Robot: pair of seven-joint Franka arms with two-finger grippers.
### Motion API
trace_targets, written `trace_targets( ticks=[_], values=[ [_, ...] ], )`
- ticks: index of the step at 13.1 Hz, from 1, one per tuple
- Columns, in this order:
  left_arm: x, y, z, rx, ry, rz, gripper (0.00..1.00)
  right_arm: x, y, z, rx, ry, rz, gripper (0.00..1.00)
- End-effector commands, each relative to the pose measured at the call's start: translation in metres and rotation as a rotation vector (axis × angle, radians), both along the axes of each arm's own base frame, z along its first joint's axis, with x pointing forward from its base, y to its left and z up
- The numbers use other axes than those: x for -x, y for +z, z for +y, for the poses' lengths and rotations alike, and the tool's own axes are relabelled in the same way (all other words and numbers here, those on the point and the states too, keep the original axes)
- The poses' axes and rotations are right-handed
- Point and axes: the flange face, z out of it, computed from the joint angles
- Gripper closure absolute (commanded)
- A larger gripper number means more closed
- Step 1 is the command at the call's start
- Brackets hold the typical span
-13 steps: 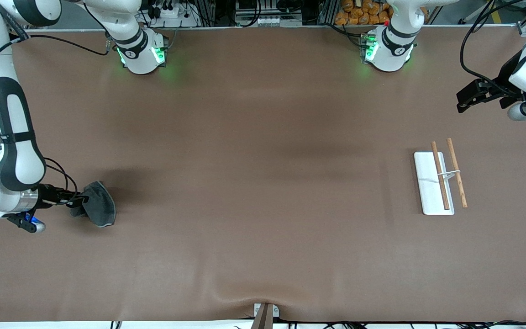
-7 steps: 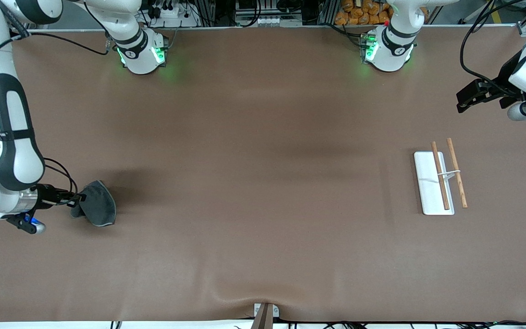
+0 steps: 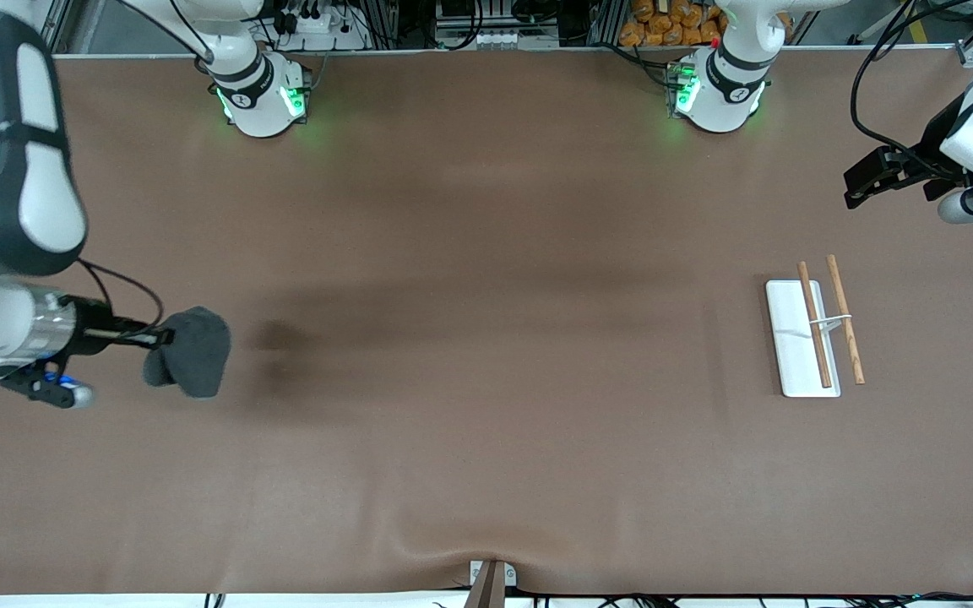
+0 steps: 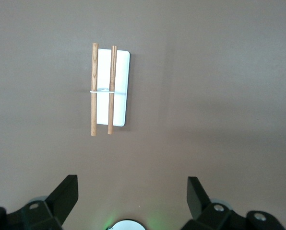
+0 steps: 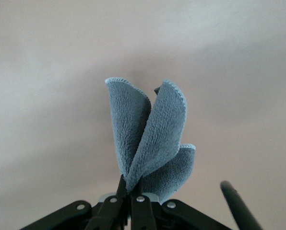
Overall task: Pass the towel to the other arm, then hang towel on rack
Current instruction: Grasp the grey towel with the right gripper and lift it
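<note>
The dark grey towel (image 3: 191, 353) hangs bunched in the air over the right arm's end of the table, casting a shadow on the brown mat. My right gripper (image 3: 164, 338) is shut on the towel (image 5: 152, 139), whose folds fan out from the pinched edge between the fingers (image 5: 132, 184). The rack (image 3: 816, 333), a white plate with two wooden rods and a wire crosspiece, stands at the left arm's end. My left gripper (image 3: 854, 190) waits open above the table's edge there. Its fingers (image 4: 66, 194) are spread wide with nothing between them and the rack (image 4: 109, 93) shows below.
The brown mat (image 3: 486, 338) covers the whole table. The two arm bases (image 3: 263, 101) (image 3: 719, 93) stand along the edge farthest from the front camera. A small bracket (image 3: 491, 578) sits at the mat's nearest edge.
My right gripper closed fully on the towel and lifted it off the mat, so it now hangs bunched above its shadow. The left arm has not moved.
</note>
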Motion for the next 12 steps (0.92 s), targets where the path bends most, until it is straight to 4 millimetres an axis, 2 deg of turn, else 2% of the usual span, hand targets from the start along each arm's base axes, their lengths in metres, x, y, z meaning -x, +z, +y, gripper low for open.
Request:
trace_targets(
  ticks=[1,4,8,10,12],
  values=[
    [-0.001,0.000,-0.002,0.016,-0.024,0.010,0.00,0.008,0.030,0.090,0.024,-0.009,-0.003,1.00],
    [-0.001,0.000,-0.002,0.018,-0.024,0.007,0.00,0.033,0.045,0.191,0.038,-0.011,-0.007,1.00],
    [-0.004,-0.005,-0.003,0.026,-0.021,0.017,0.00,0.086,0.070,0.328,0.009,0.179,-0.106,1.00],
    [-0.011,-0.018,-0.014,0.058,-0.016,0.037,0.00,0.117,0.076,0.385,-0.007,0.252,-0.177,1.00],
    [-0.017,-0.029,-0.032,0.064,-0.034,0.040,0.00,0.146,0.083,0.429,-0.037,0.267,-0.231,1.00]
  ],
)
